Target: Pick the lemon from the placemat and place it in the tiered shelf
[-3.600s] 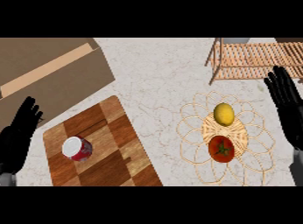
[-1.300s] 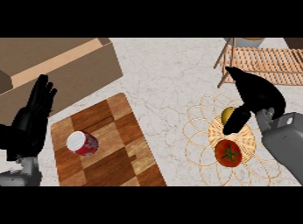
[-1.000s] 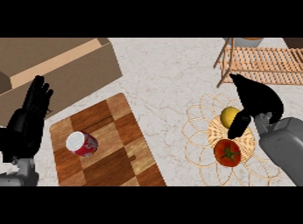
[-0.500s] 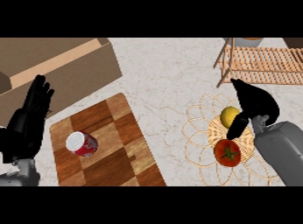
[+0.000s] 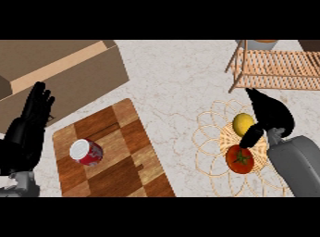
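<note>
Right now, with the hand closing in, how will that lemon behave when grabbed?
The lemon looks rounded and smooth, so it may roll on the flat placemat, possibly toward the tomato. It probably stays rigid. The right hand sits beside it.

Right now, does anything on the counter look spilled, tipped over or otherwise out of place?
Nothing stands out: the red and white cup on the wooden cutting board stands upright. Nothing looks spilled. The lemon and the tomato sit on the placemat, and the tiered shelf stands normally.
</note>
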Robot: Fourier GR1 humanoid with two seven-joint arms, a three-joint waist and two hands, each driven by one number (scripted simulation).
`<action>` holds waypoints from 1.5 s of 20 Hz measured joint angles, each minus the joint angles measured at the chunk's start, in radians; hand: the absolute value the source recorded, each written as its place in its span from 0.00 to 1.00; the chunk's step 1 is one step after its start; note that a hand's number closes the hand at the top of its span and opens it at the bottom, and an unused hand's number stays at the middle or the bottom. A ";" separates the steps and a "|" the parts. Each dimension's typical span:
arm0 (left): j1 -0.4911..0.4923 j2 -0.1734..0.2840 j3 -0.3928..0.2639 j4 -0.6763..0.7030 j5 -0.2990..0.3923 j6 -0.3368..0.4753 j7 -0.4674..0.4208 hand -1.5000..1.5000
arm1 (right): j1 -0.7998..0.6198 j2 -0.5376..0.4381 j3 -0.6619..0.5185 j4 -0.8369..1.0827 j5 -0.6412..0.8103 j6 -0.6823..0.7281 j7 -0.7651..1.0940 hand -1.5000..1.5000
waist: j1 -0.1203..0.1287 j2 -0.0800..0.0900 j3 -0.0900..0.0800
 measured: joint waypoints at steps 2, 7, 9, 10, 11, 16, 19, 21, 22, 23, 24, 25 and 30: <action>-0.025 -0.007 0.003 0.023 -0.005 0.000 -0.001 0.50 | 0.012 0.016 -0.006 0.009 0.025 -0.015 -0.027 0.00 | -0.001 -0.001 -0.001; -0.025 -0.025 0.007 0.031 -0.023 -0.003 -0.008 0.50 | 0.001 0.060 -0.044 0.072 0.080 -0.032 -0.084 0.00 | 0.000 0.000 0.000; -0.032 -0.035 0.002 0.031 -0.032 0.000 -0.001 0.50 | -0.013 0.080 -0.057 0.117 0.097 -0.038 -0.109 0.00 | 0.001 0.000 0.000; -0.032 -0.035 0.001 0.022 -0.037 0.001 0.007 0.50 | -0.004 0.077 -0.066 0.116 0.098 -0.031 -0.121 0.00 | 0.000 -0.001 0.000; -0.031 -0.038 0.003 0.024 -0.039 0.000 0.001 0.50 | -0.004 0.086 -0.074 0.125 0.106 -0.031 -0.125 0.00 | 0.000 -0.001 -0.001; -0.044 -0.039 0.018 0.042 -0.041 -0.008 -0.008 0.50 | -0.006 0.116 -0.084 0.180 0.126 -0.020 -0.160 1.00 | 0.001 -0.003 -0.002; -0.045 -0.027 0.036 0.044 -0.027 -0.027 -0.008 0.50 | -0.024 0.114 -0.075 0.229 0.166 -0.043 -0.211 1.00 | 0.003 -0.003 -0.002; -0.029 -0.031 0.033 0.031 -0.028 -0.031 -0.008 0.50 | -0.019 0.105 -0.064 0.241 0.201 -0.074 -0.244 1.00 | 0.004 -0.004 -0.002; -0.015 -0.041 0.025 0.023 -0.034 -0.026 -0.012 0.50 | -0.018 0.107 -0.057 0.238 0.219 -0.083 -0.247 1.00 | 0.003 -0.004 -0.002; -0.010 -0.041 0.029 0.025 -0.034 -0.030 -0.018 0.50 | -0.013 0.105 -0.055 0.239 0.236 -0.098 -0.259 1.00 | 0.003 -0.004 -0.002; -0.012 -0.039 0.033 0.027 -0.029 -0.036 -0.019 0.50 | -0.023 0.103 -0.058 0.258 0.248 -0.110 -0.280 1.00 | 0.003 -0.004 -0.002; -0.016 -0.036 0.039 0.024 -0.027 -0.039 -0.011 0.50 | -0.023 0.106 -0.059 0.260 0.261 -0.122 -0.292 1.00 | 0.003 -0.003 -0.002; -0.030 -0.041 0.045 0.025 -0.037 -0.034 0.000 0.50 | 0.083 0.064 -0.080 0.155 0.260 -0.127 -0.373 1.00 | -0.005 -0.003 -0.001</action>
